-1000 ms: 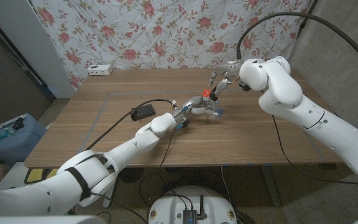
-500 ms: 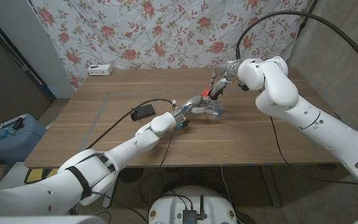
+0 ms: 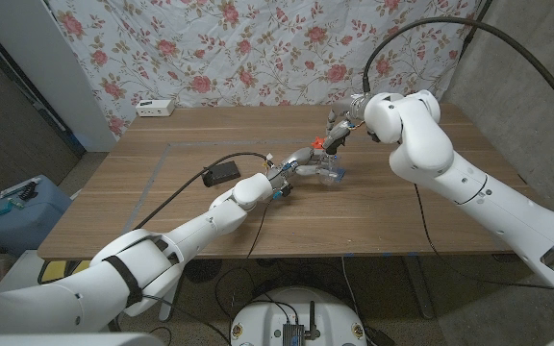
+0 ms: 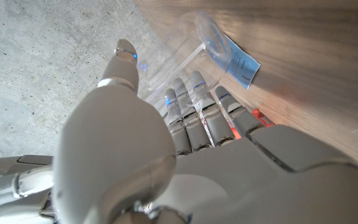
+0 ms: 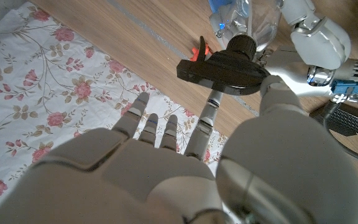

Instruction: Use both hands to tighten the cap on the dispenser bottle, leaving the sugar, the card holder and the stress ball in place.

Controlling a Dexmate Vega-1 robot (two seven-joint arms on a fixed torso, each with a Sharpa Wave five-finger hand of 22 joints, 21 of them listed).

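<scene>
Two hands meet over wooden table point(image 3: 162, 207), floral cloth point(image 3: 258, 48) behind.

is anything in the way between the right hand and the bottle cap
Nothing visible. In the right wrist view the right hand has its fingers right at the black pump cap, while the left hand holds the clear bottle.

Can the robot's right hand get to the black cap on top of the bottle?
Probably yes. The right hand is right beside the black cap, with one finger and the thumb at its edges, and nothing between. The left hand holds the bottle lower down, clear of the cap.
</scene>
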